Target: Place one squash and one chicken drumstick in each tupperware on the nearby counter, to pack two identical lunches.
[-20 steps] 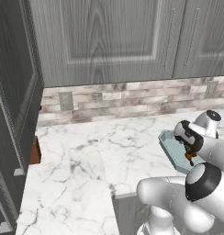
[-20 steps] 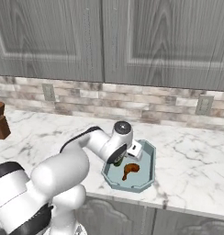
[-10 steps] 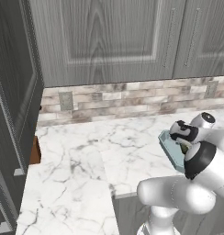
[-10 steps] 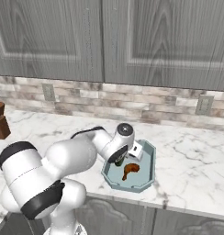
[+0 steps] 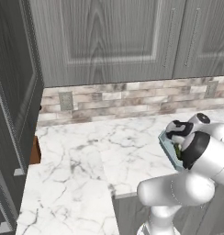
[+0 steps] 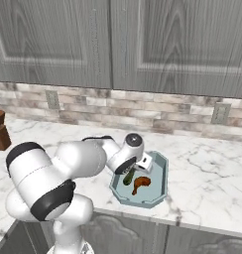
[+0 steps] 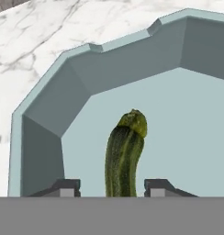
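Note:
The pale blue-teal octagonal tupperware (image 6: 160, 164) sits on the white marble counter (image 6: 212, 178) near its front edge. Inside it lie the small green zucchini-like squash (image 6: 128, 177) and the reddish-brown chicken drumstick (image 6: 139, 184). My gripper (image 6: 129, 170) hangs low over the container's left part. In the hand view the squash (image 7: 124, 153) stands between my fingertips (image 7: 66, 187), with a gap on its left side, and the tupperware's wall (image 7: 54, 110) rises behind. The gripper (image 7: 112, 188) is open. From the left, the tupperware's rim (image 5: 167, 146) shows beside my arm.
Grey wall cabinets (image 6: 108, 44) hang above a stone-tile backsplash (image 6: 157, 116) with outlets. A brown block (image 6: 0, 136) stands at the counter's far left. A tall grey cabinet (image 5: 13, 114) borders the counter on the left. Open marble lies left of the tupperware (image 5: 109, 147).
My arm's elbow and upper links have swung forward toward the counter, while the hand has stayed low over the teal tupperware with the squash beneath it.

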